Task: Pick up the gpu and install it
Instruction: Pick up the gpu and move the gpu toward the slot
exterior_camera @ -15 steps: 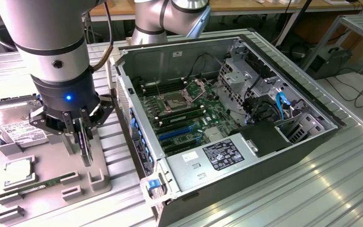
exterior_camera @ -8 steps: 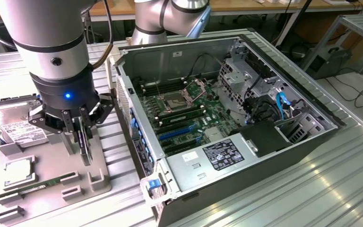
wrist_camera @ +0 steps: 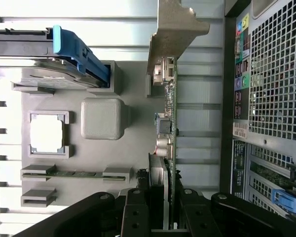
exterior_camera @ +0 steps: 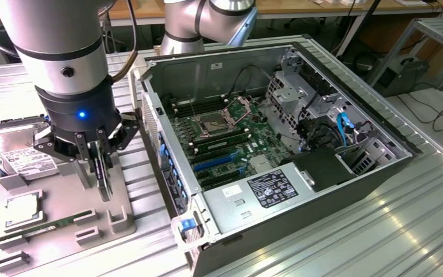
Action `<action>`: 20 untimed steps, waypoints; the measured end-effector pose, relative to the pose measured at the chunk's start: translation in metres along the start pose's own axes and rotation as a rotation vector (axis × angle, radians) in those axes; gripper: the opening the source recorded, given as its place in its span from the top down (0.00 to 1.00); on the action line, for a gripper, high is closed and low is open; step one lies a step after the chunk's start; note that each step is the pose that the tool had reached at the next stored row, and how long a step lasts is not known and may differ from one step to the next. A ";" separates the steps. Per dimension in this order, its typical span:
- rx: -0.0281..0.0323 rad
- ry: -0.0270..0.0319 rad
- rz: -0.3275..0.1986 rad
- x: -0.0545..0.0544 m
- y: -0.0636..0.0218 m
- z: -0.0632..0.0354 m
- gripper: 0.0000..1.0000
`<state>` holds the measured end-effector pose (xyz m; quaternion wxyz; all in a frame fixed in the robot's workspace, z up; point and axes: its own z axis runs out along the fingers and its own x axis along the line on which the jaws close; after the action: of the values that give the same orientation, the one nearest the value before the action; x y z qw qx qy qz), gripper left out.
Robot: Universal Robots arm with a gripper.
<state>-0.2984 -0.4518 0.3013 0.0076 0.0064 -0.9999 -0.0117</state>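
The gpu [exterior_camera: 102, 173] is a thin card standing on edge. My gripper [exterior_camera: 90, 151] is shut on its top edge, over the grey fixture tray [exterior_camera: 67, 190] at the exterior view's left. In the wrist view the gpu [wrist_camera: 170, 118] runs edge-on away from my gripper [wrist_camera: 167, 215], green board on one face. Its silver end bracket [wrist_camera: 175, 27] is at the far end. The black fingers [wrist_camera: 135, 215] press both faces. Whether the card's lower edge still touches the tray I cannot tell.
The open computer case [exterior_camera: 375, 124] lies to the exterior view's right of the tray, its motherboard showing blue slots [exterior_camera: 217, 161]. Its perforated rear panel [wrist_camera: 276, 74] stands close beside the card. On the tray sit a hard drive [exterior_camera: 21, 153], a CPU [wrist_camera: 47, 134] and a RAM stick [wrist_camera: 74, 174].
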 end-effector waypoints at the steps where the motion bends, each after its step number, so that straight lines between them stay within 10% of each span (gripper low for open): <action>1: 0.0001 0.0000 0.000 0.000 0.0000 -0.0007 0.72; 20: 0.0085 0.0000 0.000 0.000 0.0003 -0.0101 0.72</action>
<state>-0.2984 -0.4518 0.3115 0.0076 0.0063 -0.9999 -0.0075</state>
